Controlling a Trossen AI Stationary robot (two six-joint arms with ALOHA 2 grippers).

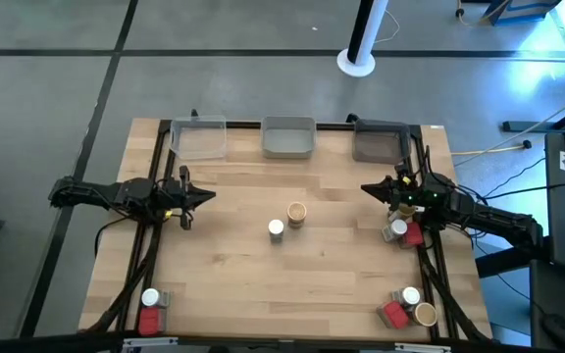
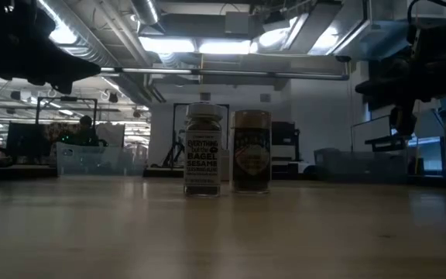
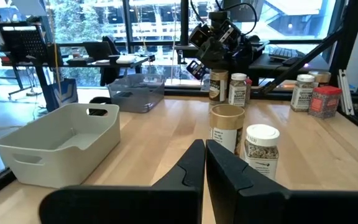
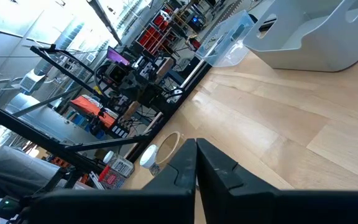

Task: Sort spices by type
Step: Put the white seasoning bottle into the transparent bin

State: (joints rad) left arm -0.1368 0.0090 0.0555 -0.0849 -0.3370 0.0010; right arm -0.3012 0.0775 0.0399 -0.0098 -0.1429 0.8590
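Sorting looks barely begun: three trays (image 1: 287, 138) at the top of the bench (image 1: 233, 265) hold nothing. Spices (image 1: 286, 221) sit mid-bench and in the lower corners. Left end effector (image 1: 204, 195) and right end effector (image 1: 369, 188) hover, fingers together, empty.

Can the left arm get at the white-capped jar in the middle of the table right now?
Probably yes. The left end effector is shut and points across bare wood toward the white-capped jar. Only the tan jar stands close beside it, on the far side, so the near side looks free.
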